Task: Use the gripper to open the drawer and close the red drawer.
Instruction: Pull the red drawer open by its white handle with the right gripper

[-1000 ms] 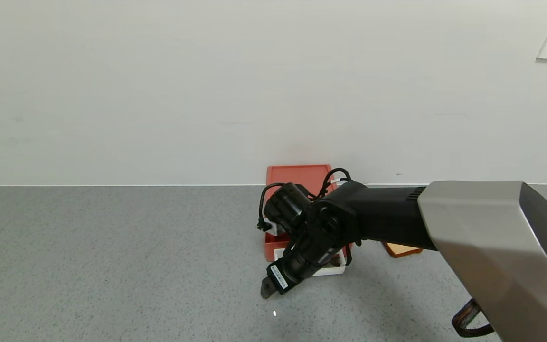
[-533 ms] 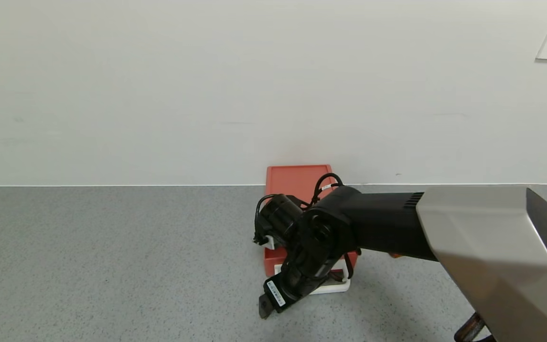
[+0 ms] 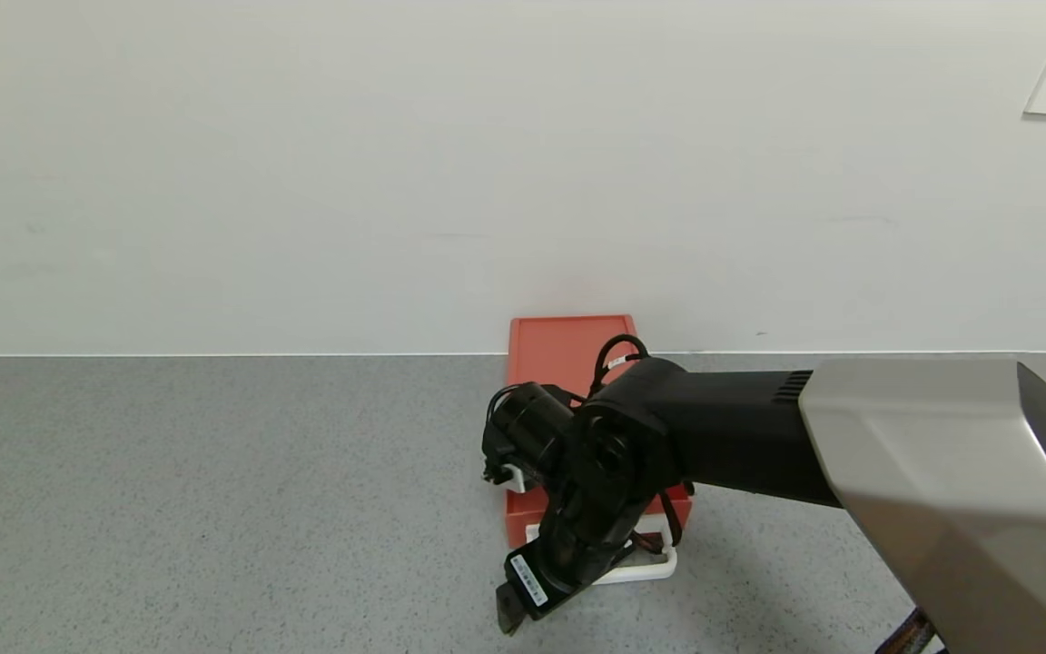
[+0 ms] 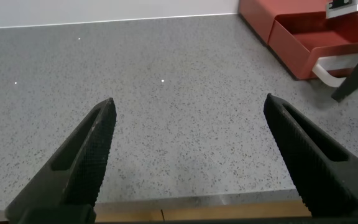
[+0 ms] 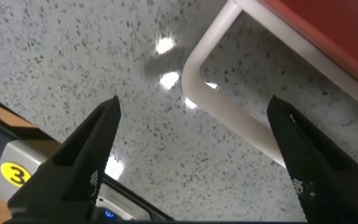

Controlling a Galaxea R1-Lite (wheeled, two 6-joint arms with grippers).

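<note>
Right gripper (image 5: 191,155) spread wide at the white loop handle (image 5: 229,118), holding nothing.
Black tapered fingers (image 5: 82,155) straddle the handle's corner above the grey speckled countertop (image 3: 214,500); contact can't be told. The small flat red plastic drawer (image 3: 568,350) sits near the white wall (image 3: 396,163), tray (image 4: 328,40) slid out. Left gripper (image 4: 191,155) also spread wide, empty, well apart from the drawer.
</note>
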